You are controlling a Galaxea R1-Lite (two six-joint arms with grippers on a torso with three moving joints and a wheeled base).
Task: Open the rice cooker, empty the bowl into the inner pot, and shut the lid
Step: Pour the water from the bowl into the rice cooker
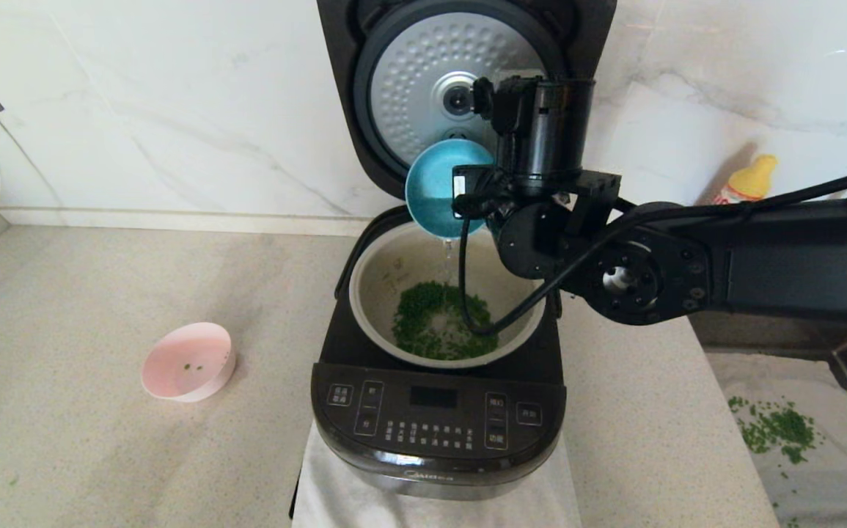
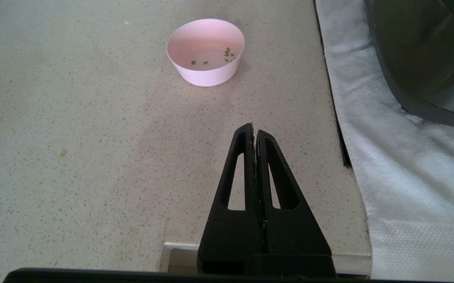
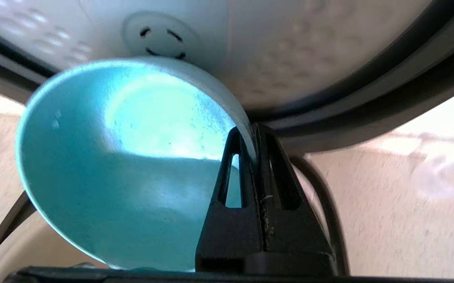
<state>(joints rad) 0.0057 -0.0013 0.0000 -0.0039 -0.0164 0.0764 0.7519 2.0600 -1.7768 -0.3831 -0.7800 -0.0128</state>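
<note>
The right gripper's (image 3: pixel 253 137) fingers (image 3: pixel 268 157) pinch the rim of a tilted round blue bowl (image 1: pixel 438 183) above the pale grey inner pot (image 1: pixel 379 275), which holds green bits inside the glossy black rice cooker (image 1: pixel 438 425); its dimpled silver-lined lid (image 1: pixel 423 81) stands raised. The left gripper's (image 2: pixel 253 131) fingers are clenched empty over the bench (image 2: pixel 93 137), near a small pink bowl (image 2: pixel 207 74).

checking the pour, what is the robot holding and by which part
The right gripper pinches the blue bowl by its rim, tipped over the inner pot. The left gripper holds nothing.
</note>
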